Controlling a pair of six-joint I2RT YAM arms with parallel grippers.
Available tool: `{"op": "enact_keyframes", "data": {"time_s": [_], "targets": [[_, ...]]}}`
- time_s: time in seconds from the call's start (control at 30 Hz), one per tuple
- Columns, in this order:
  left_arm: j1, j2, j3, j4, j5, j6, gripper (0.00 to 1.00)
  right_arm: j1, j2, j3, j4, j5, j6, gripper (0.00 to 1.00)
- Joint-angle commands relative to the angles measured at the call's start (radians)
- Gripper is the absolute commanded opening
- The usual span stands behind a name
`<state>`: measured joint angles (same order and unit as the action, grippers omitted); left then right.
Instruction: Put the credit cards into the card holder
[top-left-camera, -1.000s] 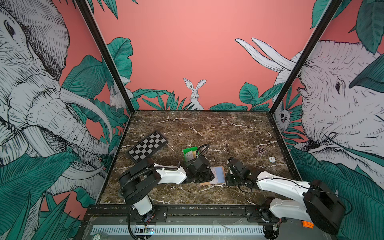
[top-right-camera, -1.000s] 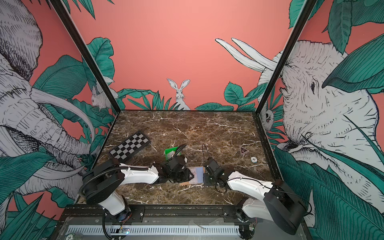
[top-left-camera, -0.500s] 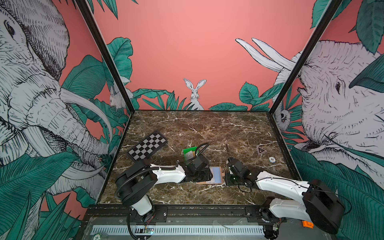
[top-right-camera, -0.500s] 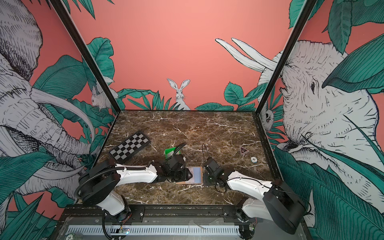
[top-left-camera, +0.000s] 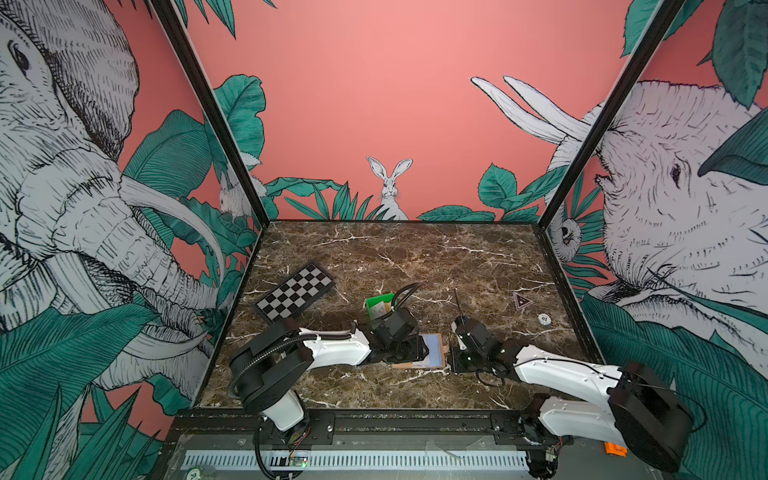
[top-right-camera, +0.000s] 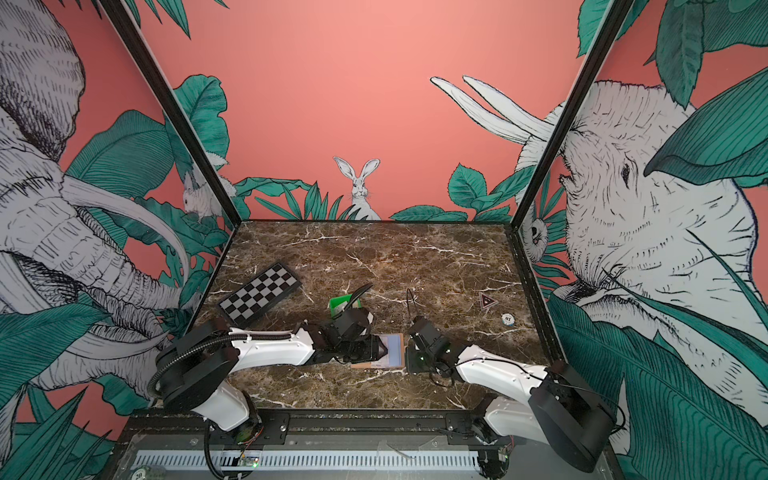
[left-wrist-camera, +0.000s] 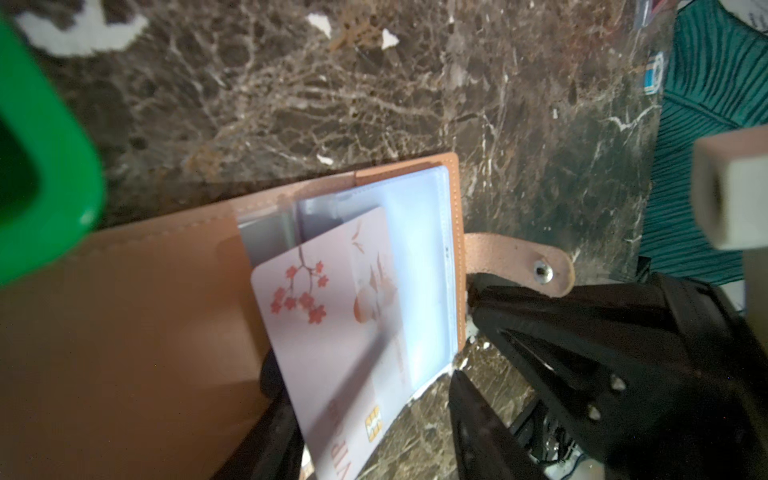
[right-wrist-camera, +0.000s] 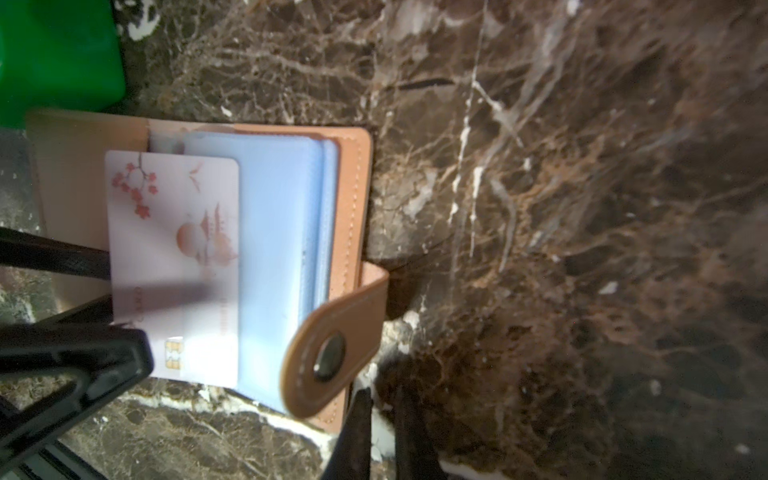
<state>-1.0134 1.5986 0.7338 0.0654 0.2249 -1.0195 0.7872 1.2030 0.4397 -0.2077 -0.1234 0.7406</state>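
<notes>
The tan card holder (left-wrist-camera: 124, 332) lies open on the marble, its pale blue sleeves up, near the front in both top views (top-left-camera: 434, 355) (top-right-camera: 395, 349). A white credit card (left-wrist-camera: 332, 332) with red blossoms and a gold chip sits partly inside a sleeve (right-wrist-camera: 166, 232). My left gripper (left-wrist-camera: 365, 374) is open around the card's outer end, and the card leans on one finger. My right gripper (right-wrist-camera: 383, 399) rests at the holder's edge (right-wrist-camera: 353, 187) under the snap tab (right-wrist-camera: 332, 357). Its jaws stand almost together with nothing between them. More cards (top-left-camera: 379, 309) sit in the green tray.
The green tray (top-left-camera: 378, 300) stands just behind the holder, close to my left wrist. A black-and-white checkered board (top-left-camera: 296, 297) lies at the back left. A small round chip (top-left-camera: 543, 319) and a triangular sticker (top-left-camera: 522, 300) lie on the right.
My left jaws have spread wider around the card. The card has stayed in the sleeve. My right gripper has kept its place at the holder's edge.
</notes>
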Motion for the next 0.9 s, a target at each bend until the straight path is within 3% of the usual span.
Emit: {"op": "enact_keyframes", "data": {"time_s": [0.0, 0.47, 0.87], "targets": [[0.004, 0.013, -0.026, 0.06, 0.025, -0.033, 0.55, 0.011, 0.041, 0.025, 0.014, -0.002, 0.007, 0.14], [0.004, -0.009, -0.034, 0.013, -0.008, -0.021, 0.57, 0.079, 0.154, 0.116, -0.098, 0.103, -0.009, 0.12], [0.003, 0.049, 0.011, 0.053, 0.046, -0.011, 0.59, 0.107, 0.184, 0.131, -0.1, 0.123, 0.0, 0.07]]}}
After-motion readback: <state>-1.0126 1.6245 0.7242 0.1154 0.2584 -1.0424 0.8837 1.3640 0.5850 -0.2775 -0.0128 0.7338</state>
